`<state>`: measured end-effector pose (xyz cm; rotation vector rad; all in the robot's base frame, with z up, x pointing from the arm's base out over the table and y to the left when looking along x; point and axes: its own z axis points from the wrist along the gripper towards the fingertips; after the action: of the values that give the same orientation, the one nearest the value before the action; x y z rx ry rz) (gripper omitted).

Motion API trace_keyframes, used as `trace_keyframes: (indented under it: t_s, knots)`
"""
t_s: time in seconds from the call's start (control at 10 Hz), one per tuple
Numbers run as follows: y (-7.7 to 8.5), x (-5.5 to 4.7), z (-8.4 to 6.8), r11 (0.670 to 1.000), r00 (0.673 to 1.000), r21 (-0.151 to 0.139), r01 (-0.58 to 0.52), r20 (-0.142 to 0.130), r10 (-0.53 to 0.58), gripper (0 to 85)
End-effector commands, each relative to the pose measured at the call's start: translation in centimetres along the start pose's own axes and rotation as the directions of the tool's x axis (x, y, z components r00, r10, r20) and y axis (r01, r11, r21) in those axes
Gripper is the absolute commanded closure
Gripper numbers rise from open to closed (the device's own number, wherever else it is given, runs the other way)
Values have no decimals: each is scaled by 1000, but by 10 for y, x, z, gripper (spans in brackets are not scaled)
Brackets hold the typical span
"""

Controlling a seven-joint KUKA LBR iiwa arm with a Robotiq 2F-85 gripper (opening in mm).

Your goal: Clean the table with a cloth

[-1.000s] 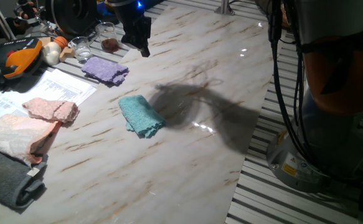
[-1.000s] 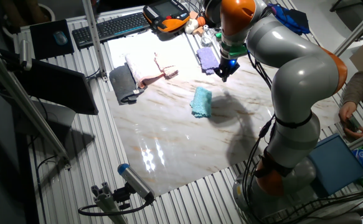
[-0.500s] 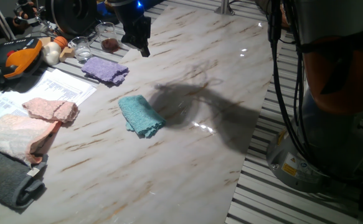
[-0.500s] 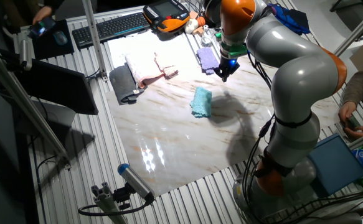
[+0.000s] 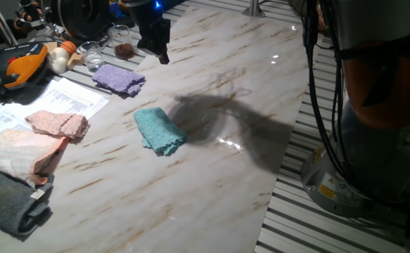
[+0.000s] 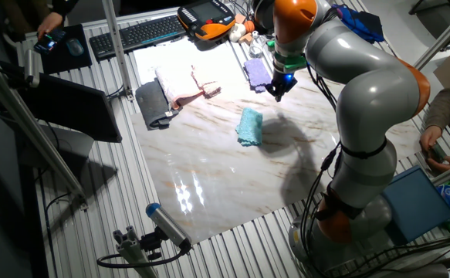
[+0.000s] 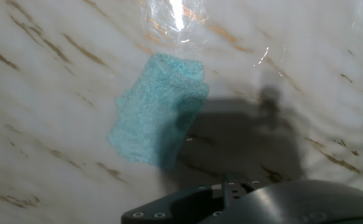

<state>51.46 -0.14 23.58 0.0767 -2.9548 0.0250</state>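
The teal cloth lies folded and flat on the white marble table, left of its middle. It also shows in the other fixed view and in the hand view, lit on the left and shaded on the right. My gripper hangs in the air above the table's far part, well apart from the cloth and holding nothing. It shows in the other fixed view under the arm's wrist. The fingers are dark and small, and the hand view shows only the hand's body, but the fingers are shut.
A purple cloth lies near the gripper. Pink cloths and a dark grey cloth sit at the left edge, on papers. Glass jars and an orange pendant stand at the far left. The arm's base is at the right.
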Motion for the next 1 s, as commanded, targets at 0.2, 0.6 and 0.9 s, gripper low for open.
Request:
trace_keyframes:
  t_s: [0.2, 0.6, 0.9]
  knots:
    - [-1, 0, -3, 998, 999, -48, -43, -7, 42, 850]
    - [-1, 0, -4, 995, 996, -43, -92, -19, 92, 850]
    - [-1, -1, -21, 996, 997, -40, -78, -9, 77, 850]
